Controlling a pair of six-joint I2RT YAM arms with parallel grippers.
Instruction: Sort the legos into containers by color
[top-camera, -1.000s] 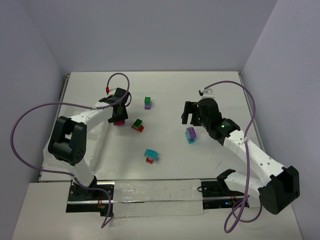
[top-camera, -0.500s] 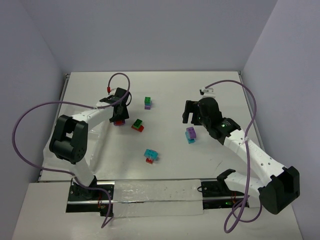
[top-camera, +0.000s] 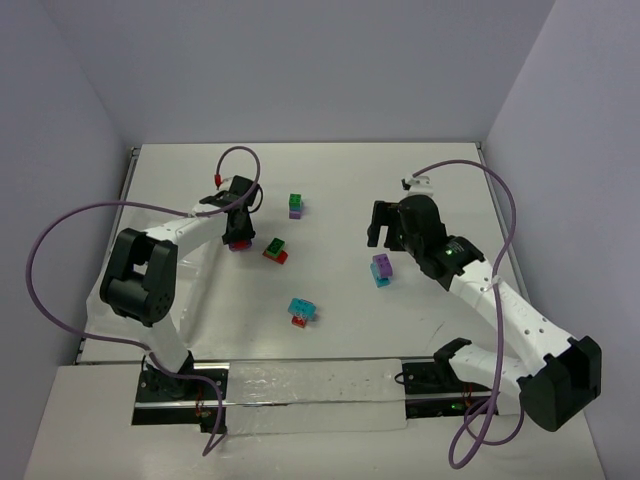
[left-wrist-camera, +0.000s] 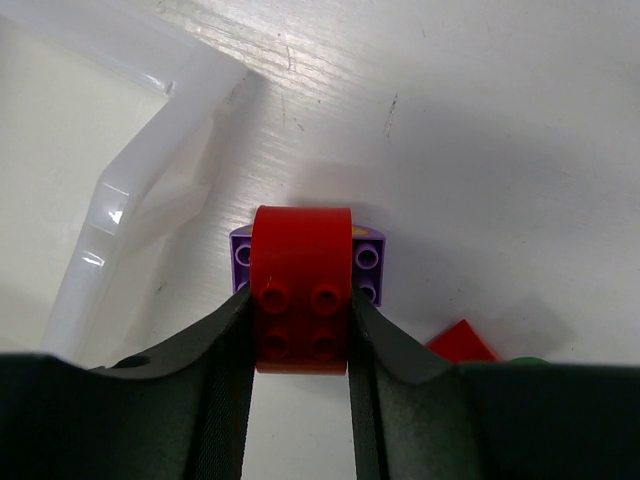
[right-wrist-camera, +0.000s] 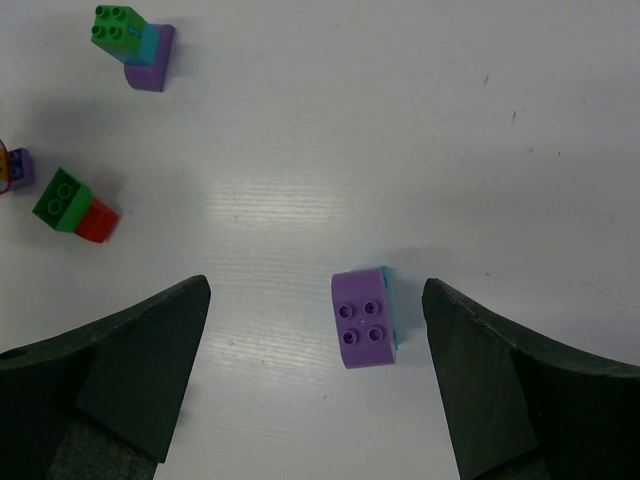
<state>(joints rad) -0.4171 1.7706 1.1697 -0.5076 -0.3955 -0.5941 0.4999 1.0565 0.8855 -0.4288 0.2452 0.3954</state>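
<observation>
Five mixed-colour stacks of legos sit on the desk. None shows in the clear tray, and the compartment in view looks bare. We judge the sorting barely begun.

Left hand: fingers pressed against both sides of the red brick, which is stacked on a purple brick just beside the tray corner.

Right hand: spread wide, holding nothing, above the purple-on-cyan pair.

Others lying apart: green-topped stack, green-red pair, cyan-red pair. Every stack needs splitting, then binning.
</observation>
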